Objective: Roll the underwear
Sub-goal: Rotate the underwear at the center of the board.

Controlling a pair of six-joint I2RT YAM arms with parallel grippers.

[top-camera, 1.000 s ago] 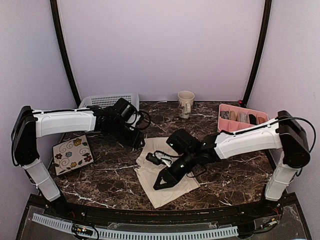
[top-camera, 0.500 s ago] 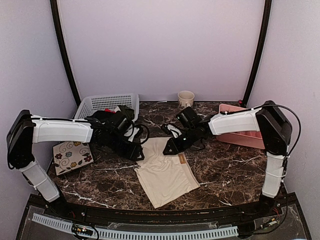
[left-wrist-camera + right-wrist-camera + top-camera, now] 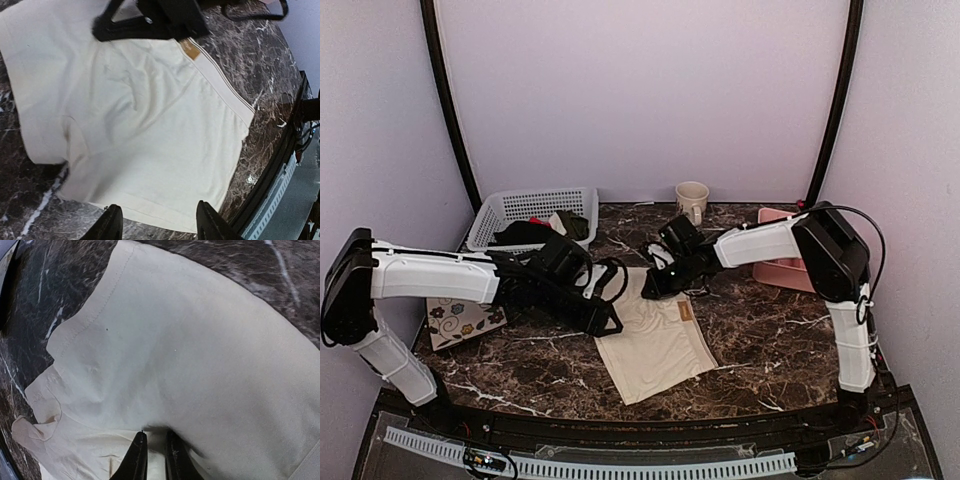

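The underwear (image 3: 658,338) lies flat mid-counter (image 3: 775,335). My right tool (image 3: 154,452), nearly closed, is on the cloth inside its far edge; my left tool (image 3: 160,222) hangs open over its side. I should grip one edge evenly, then roll.

Marble table (image 3: 775,350) in a pale lilac booth
Plain lilac walls (image 3: 640,90) close the back and both sides; two black curved poles (image 3: 444,100) rise at the back corners. The table top is dark brown marble veined white, with a white slotted strip (image 3: 620,466) along its black near edge. Light is soft and even.
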